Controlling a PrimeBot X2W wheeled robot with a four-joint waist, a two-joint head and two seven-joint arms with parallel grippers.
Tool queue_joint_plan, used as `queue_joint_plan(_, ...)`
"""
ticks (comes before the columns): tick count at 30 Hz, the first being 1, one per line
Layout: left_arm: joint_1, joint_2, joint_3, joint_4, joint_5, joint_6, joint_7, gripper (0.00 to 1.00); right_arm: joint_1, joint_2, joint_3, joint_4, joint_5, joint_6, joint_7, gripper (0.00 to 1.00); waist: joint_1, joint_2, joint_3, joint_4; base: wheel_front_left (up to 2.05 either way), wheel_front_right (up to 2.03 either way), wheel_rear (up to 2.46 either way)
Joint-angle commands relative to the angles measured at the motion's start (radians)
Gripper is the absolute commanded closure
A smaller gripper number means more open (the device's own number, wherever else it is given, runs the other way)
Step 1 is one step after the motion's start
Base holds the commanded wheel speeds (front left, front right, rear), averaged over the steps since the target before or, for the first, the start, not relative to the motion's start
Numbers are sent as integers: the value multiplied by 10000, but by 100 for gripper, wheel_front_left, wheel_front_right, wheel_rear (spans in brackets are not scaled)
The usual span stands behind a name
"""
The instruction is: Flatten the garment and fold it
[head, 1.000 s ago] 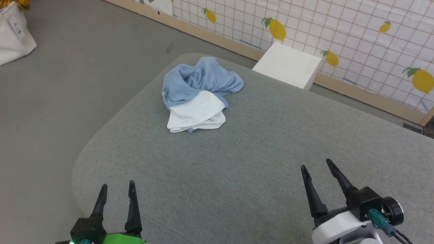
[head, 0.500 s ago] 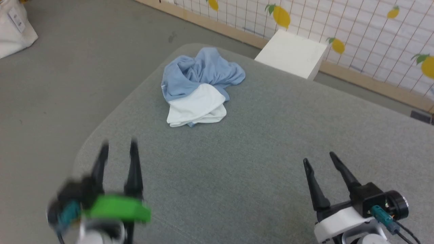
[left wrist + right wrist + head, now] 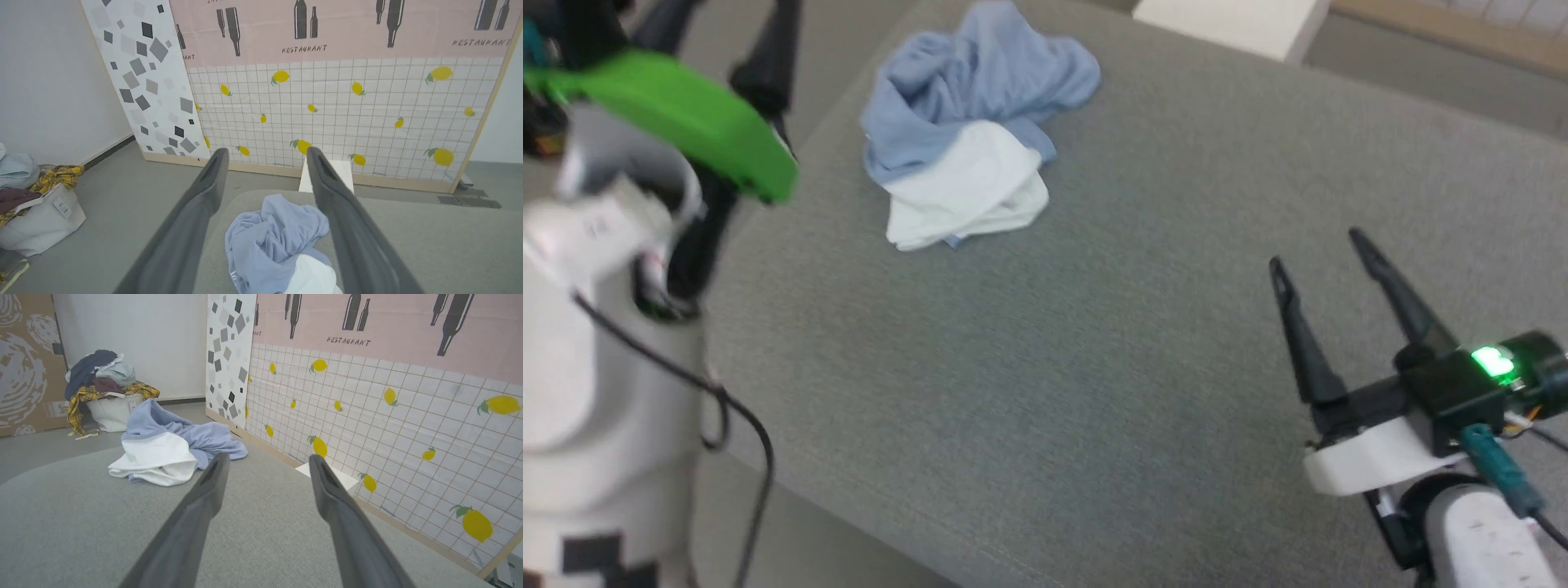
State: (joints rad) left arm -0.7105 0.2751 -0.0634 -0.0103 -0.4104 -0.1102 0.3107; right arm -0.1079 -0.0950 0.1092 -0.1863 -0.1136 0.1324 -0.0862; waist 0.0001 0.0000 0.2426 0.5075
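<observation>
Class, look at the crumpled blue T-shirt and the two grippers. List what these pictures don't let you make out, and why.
- Lettering on the garment: hidden in folds, head view.
- Whether the white cloth is joined to it: folds cover the join, head view.
- Garment's near part: cut by the bottom edge, left wrist view.
- Fingertips of the left gripper: cut by the top edge, blurred, head view.

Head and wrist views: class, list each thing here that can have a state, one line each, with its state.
T-shirt, crumpled in a heap on the table, not held.
White cloth, bunched, touching the T-shirt.
Left claw, open, empty, pointed towards the T-shirt.
Right claw, open, empty, above the table.
Bag, on the floor, heaped with clothes.
</observation>
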Motion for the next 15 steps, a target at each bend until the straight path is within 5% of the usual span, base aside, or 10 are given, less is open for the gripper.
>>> queue_joint_plan(1, -482, 296, -155, 282, 31, -89, 183, 0, -199, -171, 35, -288, 40, -17, 143, 0, -1, 0, 1434, -683, 0, 0, 0)
queue_joint_plan(15, -2092, 1751, -1074, 3031, -46, -187, 2055, 0, -788, -1126, -194, -2469, 438, -17, 1001, 0, -1, 0, 3878, -2086, 0, 0, 0)
